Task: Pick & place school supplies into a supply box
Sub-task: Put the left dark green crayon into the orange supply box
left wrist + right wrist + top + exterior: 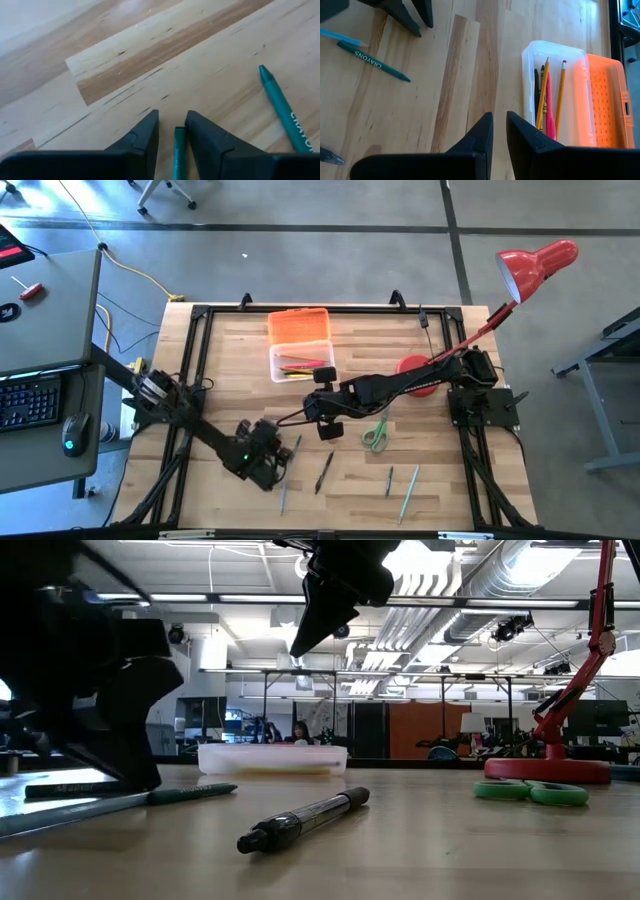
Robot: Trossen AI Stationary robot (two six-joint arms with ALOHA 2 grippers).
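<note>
The pale wooden bench (440, 480) with its black frame carries everything, and the red desk lamp (535, 265) stands at its far right corner, its round base (547, 769) next to the right arm. The small clear plastic supply box (300, 364) sits at the far middle of the bench with its orange ribbed lid (299, 326) folded open behind it; yellow and orange pencils, a dark pen and a pink marker (550, 115) lie inside. The right end effector (328, 423) hangs above the bench just in front of the box, its fingers narrowly spaced and holding nothing. The left end effector (275, 460) is down at the near left of the bench, its fingers parted a little on either side of a thin teal pencil (178, 155) that lies on the wood between them; whether they touch it cannot be told. A second teal crayon pencil (285, 107) lies just beside it. The green-handled scissors (376, 435) rest near the bench's middle, a black pen (324, 471) lies toward the near edge, and two thin grey-green pencils (409, 492) lie right of it.
</note>
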